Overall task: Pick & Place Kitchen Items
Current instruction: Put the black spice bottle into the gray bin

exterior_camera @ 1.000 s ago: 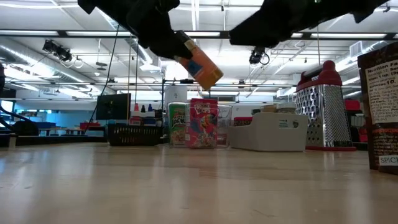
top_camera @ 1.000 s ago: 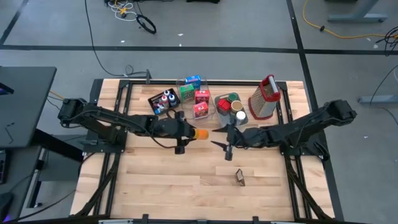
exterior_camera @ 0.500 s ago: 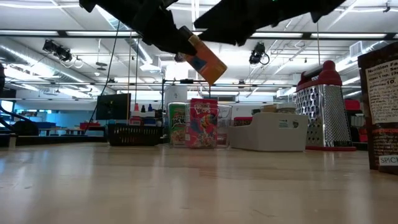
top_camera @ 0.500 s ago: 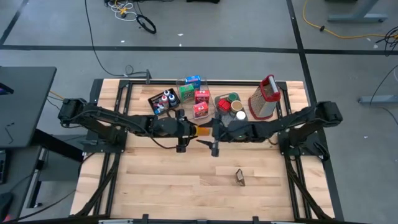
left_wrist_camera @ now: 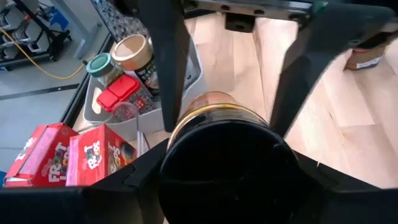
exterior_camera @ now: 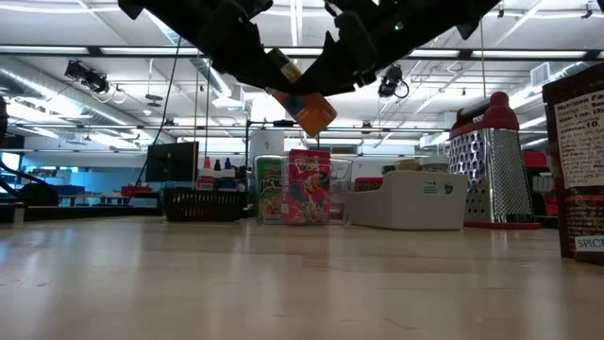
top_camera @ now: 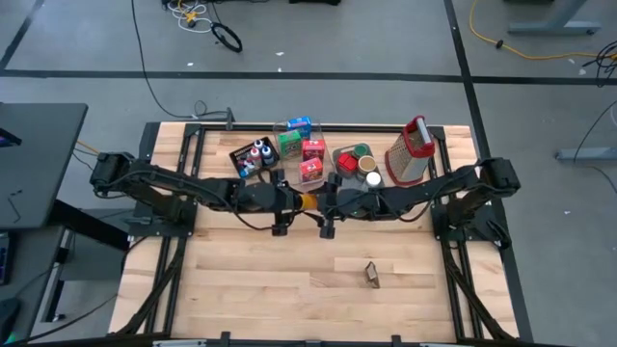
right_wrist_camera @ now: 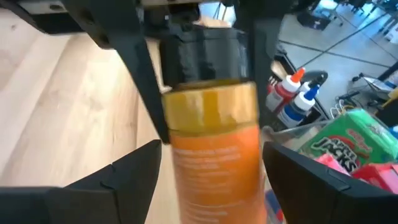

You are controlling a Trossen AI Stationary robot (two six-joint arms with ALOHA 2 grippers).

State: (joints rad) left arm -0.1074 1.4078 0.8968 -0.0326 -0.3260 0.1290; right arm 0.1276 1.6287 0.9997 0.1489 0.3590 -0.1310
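Above the middle of the wooden bench (top_camera: 251, 289), the left hand (top_camera: 292, 201) is clamped on the black-capped end of an orange jar (top_camera: 308, 202), holding it in the air. The right hand (top_camera: 325, 203) meets it from the other side, its fingers (right_wrist_camera: 323, 180) spread apart around the jar's orange end.

The table (top_camera: 289, 280) is pale, matt wood planking. The grater (top_camera: 409, 154) is shiny perforated metal with a red plastic handle. The held bottle (right_wrist_camera: 214, 143) has a glossy orange label and black plastic cap.
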